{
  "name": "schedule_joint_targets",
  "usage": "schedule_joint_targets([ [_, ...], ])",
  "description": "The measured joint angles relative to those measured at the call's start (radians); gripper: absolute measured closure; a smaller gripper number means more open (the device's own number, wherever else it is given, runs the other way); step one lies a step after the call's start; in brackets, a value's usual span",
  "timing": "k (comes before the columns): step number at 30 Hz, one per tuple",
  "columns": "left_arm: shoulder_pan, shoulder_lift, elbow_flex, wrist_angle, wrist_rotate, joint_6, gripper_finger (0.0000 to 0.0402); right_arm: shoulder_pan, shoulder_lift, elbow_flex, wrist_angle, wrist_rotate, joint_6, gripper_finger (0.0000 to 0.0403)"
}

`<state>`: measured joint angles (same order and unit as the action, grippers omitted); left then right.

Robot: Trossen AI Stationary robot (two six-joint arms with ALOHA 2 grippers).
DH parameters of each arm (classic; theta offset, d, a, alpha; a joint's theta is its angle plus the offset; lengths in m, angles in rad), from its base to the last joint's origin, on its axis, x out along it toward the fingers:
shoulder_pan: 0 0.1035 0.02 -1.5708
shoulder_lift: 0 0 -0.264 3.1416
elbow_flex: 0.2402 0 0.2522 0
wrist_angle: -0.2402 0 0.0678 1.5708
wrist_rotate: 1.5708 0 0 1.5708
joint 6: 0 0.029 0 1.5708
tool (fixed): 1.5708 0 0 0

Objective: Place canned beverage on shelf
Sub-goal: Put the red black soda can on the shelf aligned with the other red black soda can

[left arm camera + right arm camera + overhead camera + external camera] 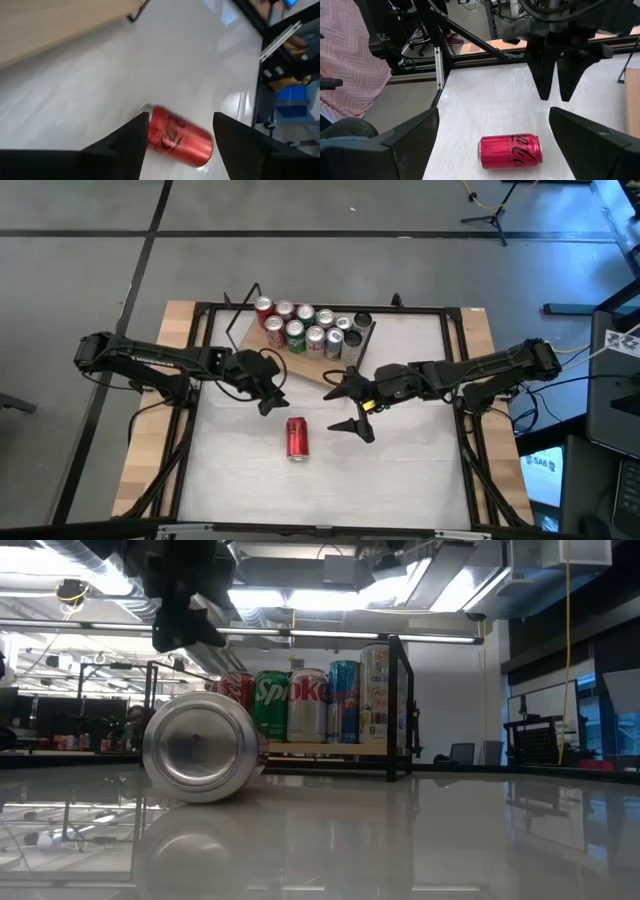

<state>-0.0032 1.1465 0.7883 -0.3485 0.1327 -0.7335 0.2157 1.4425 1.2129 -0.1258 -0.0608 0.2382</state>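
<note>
Left tool (268,392), high view: parted, empty, above and apart from red can (297,437) lying flat on tabletop (400,470); right tool (352,402) spread wide beside it. Shelf (285,352) behind, crowded with upright cans. Low view: can's silver end (200,753) facing camera. Left wrist view: can (180,137) between fingers (131,140), untouched.

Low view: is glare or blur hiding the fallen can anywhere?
Low view: ceiling lights glare, the tabletop mirrors them, but the can end reads clearly. Left wrist view: the can is motion-blurred. Right wrist view: the can is sharp, evenly lit.
</note>
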Motion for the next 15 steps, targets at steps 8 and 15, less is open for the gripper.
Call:
schedule_joint_targets([
  [8, -0.018, 0.031, 0.000, 0.050, -0.131, -0.286, 0.0190, 0.000, 0.000, 0.000, -0.006, -0.002, 0.000, 0.0031],
  [15, -0.036, 0.045, 0.000, 0.047, -0.112, -0.468, 0.0191, 0.000, 0.000, 0.000, -0.006, -0.002, 0.000, 0.0031],
])
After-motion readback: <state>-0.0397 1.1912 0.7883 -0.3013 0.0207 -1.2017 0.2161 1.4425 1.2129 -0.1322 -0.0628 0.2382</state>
